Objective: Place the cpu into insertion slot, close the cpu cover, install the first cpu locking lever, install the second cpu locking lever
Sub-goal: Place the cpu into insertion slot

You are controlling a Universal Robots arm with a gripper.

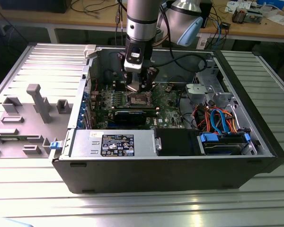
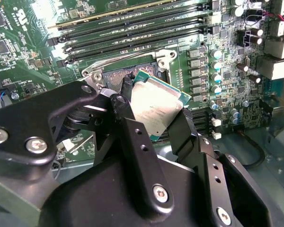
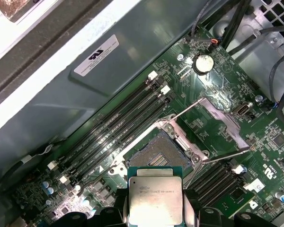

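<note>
Silvery cpu (image 3: 155,193) in pincer (image 3: 155,212), over insertion slot (image 3: 157,153)

Bright, even light; glare on table (image 1: 189,208) and cpu (image 2: 156,106); dim case (image 1: 132,176) interior.

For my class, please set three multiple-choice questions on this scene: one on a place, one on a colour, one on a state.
1. Where is the cpu?
A. between the jaws, clear of the slot
B. seated in the slot
C. on the table outside the case

2. What colour is the board round the slot?
A. red
B. green
C. white

3. What state is the slot in?
A. covered by a shut lid
B. filled with a chip
C. open and empty

Answers:
1 A: the jaws grip its edges short of the slot in both wrist views.
2 B: green shows on all sides of the slot.
3 C: its bare dark centre shows.
</note>
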